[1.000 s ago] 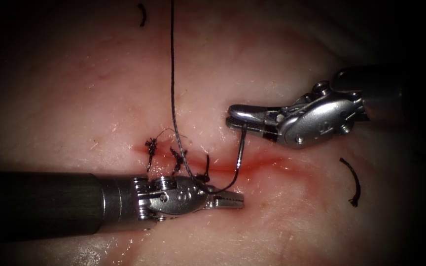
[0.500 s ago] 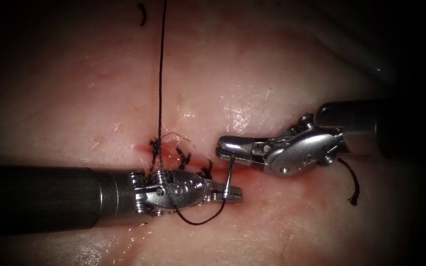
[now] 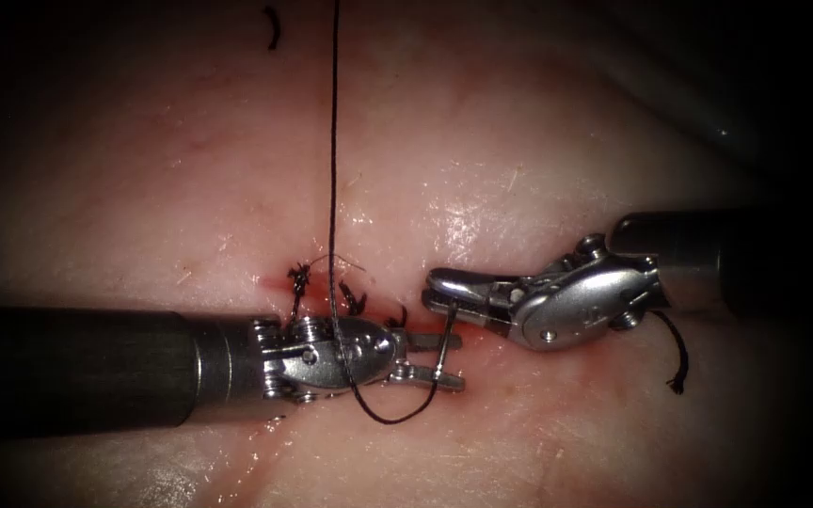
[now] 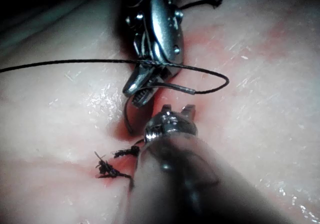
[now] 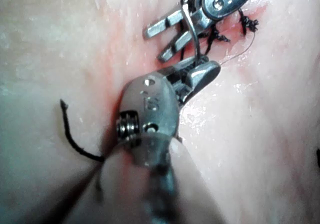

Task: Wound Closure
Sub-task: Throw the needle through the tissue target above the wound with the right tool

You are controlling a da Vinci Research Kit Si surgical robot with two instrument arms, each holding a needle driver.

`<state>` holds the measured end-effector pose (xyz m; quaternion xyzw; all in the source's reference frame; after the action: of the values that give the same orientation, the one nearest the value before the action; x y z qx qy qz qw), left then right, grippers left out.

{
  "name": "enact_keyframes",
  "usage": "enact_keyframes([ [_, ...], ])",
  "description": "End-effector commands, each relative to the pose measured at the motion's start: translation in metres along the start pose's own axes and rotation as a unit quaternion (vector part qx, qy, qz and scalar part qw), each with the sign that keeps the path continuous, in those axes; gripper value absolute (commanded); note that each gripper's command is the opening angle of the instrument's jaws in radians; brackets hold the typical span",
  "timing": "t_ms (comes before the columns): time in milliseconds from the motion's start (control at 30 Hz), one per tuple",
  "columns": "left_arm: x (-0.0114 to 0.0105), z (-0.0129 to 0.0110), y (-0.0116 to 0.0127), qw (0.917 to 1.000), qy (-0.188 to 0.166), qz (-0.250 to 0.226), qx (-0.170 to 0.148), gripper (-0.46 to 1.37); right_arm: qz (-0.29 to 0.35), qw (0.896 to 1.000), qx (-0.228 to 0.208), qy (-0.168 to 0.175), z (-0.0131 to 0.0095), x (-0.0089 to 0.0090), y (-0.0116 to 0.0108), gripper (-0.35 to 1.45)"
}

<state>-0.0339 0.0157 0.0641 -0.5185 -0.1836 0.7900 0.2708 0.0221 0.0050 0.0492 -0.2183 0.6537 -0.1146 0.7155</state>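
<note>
Right tool (image 3: 437,287) clamps the curved needle (image 3: 446,341) near its middle, above the cut (image 3: 482,331) in the tissue (image 3: 482,150). Left tool (image 3: 437,362) has its jaws parted behind the needle's thread end, gripping nothing. Thread (image 3: 333,169) trails from the needle, looping over the left tool beside the finished stitches (image 3: 326,287).

2 black shafts (image 3: 68,376), silver screwed wrists, serrated claws.
</note>
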Motion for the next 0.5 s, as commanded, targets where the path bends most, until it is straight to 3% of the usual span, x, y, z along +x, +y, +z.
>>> enact_keyframes([
  [33, -0.0005, 0.0003, 0.0001, 1.0, 0.001, 0.002, 0.0, -0.35, 0.003, 1.0, -0.003, -0.001, 0.0001, 0.0001, 0.0005, -0.35],
  [300, -0.0044, 0.0019, 0.0006, 0.9994, -0.032, -0.007, -0.001, -0.35, 0.011, 1.0, -0.012, -0.002, 0.0005, 0.0005, 0.0023, -0.35],
  [500, -0.0067, 0.0026, 0.001, 0.9992, -0.038, -0.009, 0.002, -0.35, 0.036, 0.999, -0.013, -0.006, 0.0009, 0.0004, 0.0033, -0.35],
])
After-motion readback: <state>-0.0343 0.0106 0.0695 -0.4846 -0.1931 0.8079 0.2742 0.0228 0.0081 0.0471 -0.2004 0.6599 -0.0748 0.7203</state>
